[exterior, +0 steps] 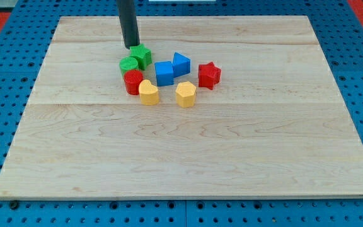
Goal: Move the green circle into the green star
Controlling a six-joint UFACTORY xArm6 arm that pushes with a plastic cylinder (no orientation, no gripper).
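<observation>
The green circle (128, 64) sits on the wooden board (188, 151), touching the green star (142, 56) on its upper right. My tip (132, 46) stands just above the two green blocks, close to the star's upper left edge. The red circle (133, 82) lies right below the green circle.
A blue cube (164, 73) and a blue triangular block (181, 64) sit to the right of the green star. A red star (209, 75) is further right. A yellow heart (148, 92) and a yellow hexagon (185, 94) lie below the blue blocks.
</observation>
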